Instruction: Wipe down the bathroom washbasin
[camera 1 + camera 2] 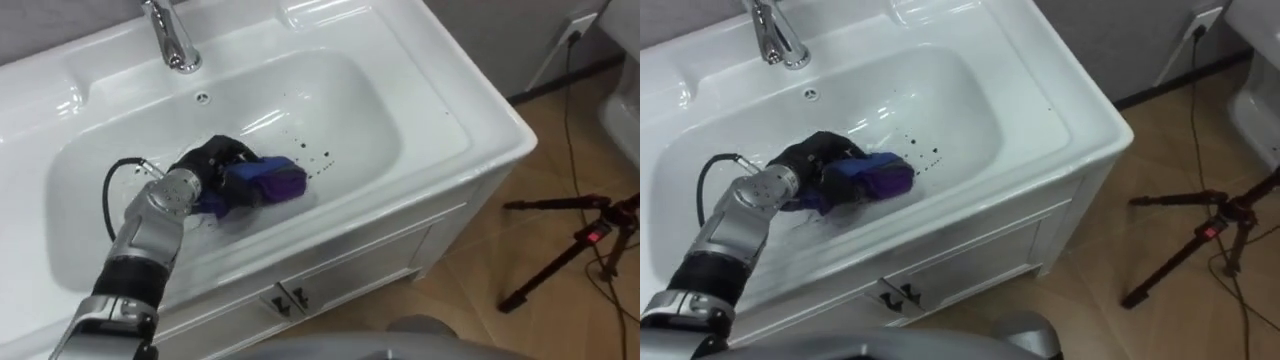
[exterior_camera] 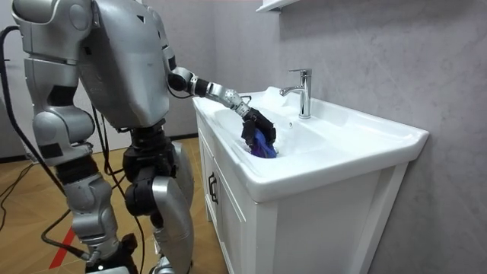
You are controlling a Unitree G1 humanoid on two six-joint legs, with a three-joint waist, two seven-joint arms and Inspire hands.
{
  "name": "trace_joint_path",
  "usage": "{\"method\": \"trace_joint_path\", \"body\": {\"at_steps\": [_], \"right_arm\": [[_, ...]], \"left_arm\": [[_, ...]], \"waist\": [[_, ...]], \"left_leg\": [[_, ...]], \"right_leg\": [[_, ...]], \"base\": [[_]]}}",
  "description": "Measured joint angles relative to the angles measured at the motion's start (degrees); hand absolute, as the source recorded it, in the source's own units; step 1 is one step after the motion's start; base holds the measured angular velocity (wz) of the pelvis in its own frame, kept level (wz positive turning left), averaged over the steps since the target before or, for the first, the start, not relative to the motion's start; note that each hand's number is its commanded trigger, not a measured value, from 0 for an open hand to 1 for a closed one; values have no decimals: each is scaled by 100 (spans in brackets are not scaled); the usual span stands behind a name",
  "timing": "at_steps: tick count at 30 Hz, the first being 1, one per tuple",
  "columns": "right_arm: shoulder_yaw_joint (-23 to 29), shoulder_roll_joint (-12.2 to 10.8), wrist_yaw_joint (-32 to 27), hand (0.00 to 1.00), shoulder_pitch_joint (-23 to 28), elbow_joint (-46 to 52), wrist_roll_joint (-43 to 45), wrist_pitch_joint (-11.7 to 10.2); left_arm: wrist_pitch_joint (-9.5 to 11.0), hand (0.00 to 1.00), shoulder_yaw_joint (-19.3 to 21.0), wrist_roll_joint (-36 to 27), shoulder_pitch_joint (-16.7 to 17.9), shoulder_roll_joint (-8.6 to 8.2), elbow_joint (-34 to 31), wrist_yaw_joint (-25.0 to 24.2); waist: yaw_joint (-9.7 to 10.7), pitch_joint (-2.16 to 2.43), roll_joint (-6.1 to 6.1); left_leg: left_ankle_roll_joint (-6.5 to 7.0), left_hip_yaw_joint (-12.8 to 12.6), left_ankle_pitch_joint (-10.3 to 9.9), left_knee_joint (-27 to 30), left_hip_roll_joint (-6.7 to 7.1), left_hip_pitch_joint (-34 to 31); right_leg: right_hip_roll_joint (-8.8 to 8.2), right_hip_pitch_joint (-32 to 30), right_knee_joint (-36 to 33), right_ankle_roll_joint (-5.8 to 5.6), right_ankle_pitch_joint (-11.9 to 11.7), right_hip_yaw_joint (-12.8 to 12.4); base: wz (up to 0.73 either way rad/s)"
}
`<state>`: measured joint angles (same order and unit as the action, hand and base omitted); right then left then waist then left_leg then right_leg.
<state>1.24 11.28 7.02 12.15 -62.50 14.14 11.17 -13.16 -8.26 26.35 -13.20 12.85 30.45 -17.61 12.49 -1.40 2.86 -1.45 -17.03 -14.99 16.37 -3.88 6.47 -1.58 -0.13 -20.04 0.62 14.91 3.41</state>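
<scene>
- Grey wall [image 2: 380, 46] behind, wood floor [image 1: 520, 335] below; robot stands facing a white vanity w/ its body close to the cabinet front [image 1: 350, 262].
- Basin [image 1: 430, 112]: white, rectangular, sunk into the vanity top; chrome faucet [image 1: 172, 42] upright at the back rim, small overflow hole [image 1: 202, 97] in the wall just below it.
- Left arm reaches in from the lower left of the eye views, down into the bowl.
- Left hand [image 1: 215, 162] (black) is low in the basin, near the front wall, left of centre. Fingers curled round a blue-purple cloth [image 1: 272, 180], clutching it.
- Cloth is bunched, sticks out to the right of the hand and touches the basin's surface; in the room view it hangs just under the hand, inside the bowl.
- Dark specks [image 1: 300, 150] dot the basin floor just right of and behind the cloth, a few further up toward the back.
- Right hand [image 2: 120, 247] is low at the robot's side in the room view, well apart from the vanity.
- Black tripod [image 1: 580, 245] stands on the floor right of the vanity; a cable runs up to a wall outlet [image 1: 578, 28] at the top right.
</scene>
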Motion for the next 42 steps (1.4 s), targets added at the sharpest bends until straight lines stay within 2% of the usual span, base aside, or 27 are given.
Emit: {"method": "trace_joint_path", "body": {"at_steps": [3, 4, 12, 16, 20, 33, 39, 42], "right_arm": [[-7, 2, 2, 0, -33, -1, -18, 3], [-5, 4, 1, 0, -35, -1, -12, 0], [-2, 18, -157, 0, -81, -44, -20, -122], [-4, 42, -260, 0, -82, -208, -18, -156], [-1, 80, -260, 0, -34, -312, -4, -160], [16, 116, -254, 0, 186, -230, 191, -111], [26, 117, -264, 0, 239, -246, 197, -114], [75, 114, -261, 0, 302, -197, 205, -114]], "left_arm": [[0, 100, -106, 6, -134, 1, 26, -65], [-1, 100, -113, 12, -140, 5, 26, -64], [-24, 100, -281, 6, -257, -3, 20, -139], [-23, 100, -347, 2, -383, -133, 7, -96], [-23, 100, -388, 2, -493, -207, 7, -30], [-4, 100, -336, 152, -502, -225, 77, 344], [126, 100, -335, 622, -498, -227, 420, 803], [233, 100, -318, 1213, -495, -225, 688, 981]], "waist": [[50, 25, 84], [123, 32, 99], [479, 24, 88], [526, 29, 97], [613, 30, 101], [606, 20, 115], [613, 23, 101], [585, 22, 80]], "left_leg": [[-7, -128, -5, 28, -27, -45], [-7, -159, -4, 57, -34, -79], [-8, -193, -4, 185, -43, -98], [-8, -321, -3, 187, -63, -87], [-8, -331, -3, 186, -56, -74], [-20, -264, -15, 249, -96, -122], [-25, -327, -14, 219, -128, -76], [-30, -334, -11, 212, -138, -67]], "right_leg": [[-1, -144, -104, 17, 3, -30], [-7, -202, -169, 25, 6, -27], [-36, -231, -377, 64, 111, -3], [-27, -232, -383, 68, 114, -10], [-30, -231, -400, 58, 102, -29], [54, -313, -474, 81, 89, -164], [92, -296, -470, 116, 70, -175], [127, -299, -468, 127, 67, -233]], "base": [[-26], [-10], [4], [1], [0], [-4], [-3], [-8]]}}
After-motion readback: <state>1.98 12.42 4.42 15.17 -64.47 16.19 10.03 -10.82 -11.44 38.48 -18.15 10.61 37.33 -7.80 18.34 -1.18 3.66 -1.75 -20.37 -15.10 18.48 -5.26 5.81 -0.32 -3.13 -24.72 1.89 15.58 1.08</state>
